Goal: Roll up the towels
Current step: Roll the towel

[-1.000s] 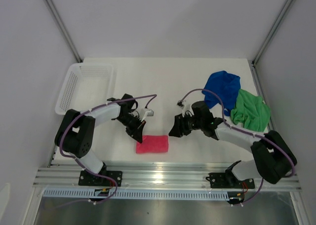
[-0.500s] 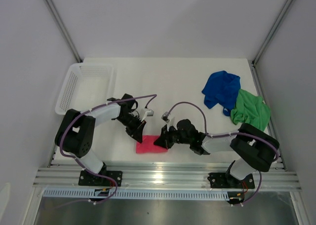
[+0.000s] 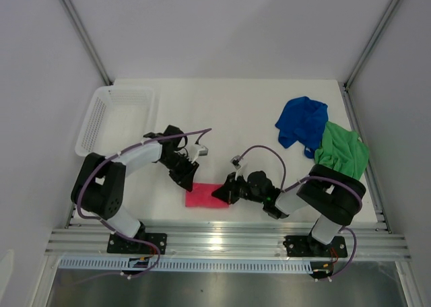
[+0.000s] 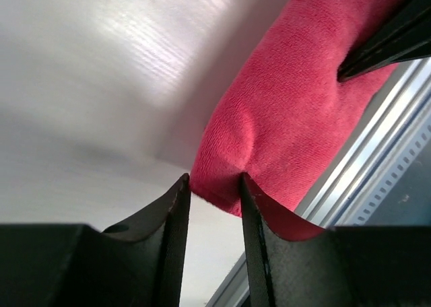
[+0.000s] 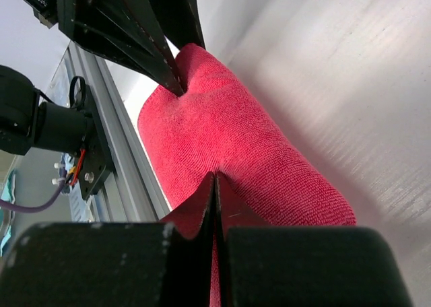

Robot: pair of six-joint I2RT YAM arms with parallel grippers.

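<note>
The pink-red microfibre towel (image 3: 202,198) lies folded on the white bench (image 3: 236,112), close to its near edge; the left gripper (image 4: 214,180) has its fingers a little apart, tips at the towel's left end; the right gripper (image 5: 214,178) is closed, fingers together, tips pressing the towel; the crumpled royal blue towel (image 3: 303,122) and bright green towel (image 3: 343,152) lie touching at the right.

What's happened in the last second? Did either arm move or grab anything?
The right pincer swung left across the table to the pink towel and closed on its right end. The left pincer stayed at its left end. The pink towel, blue towel, green towel and basket lie where they were.
</note>
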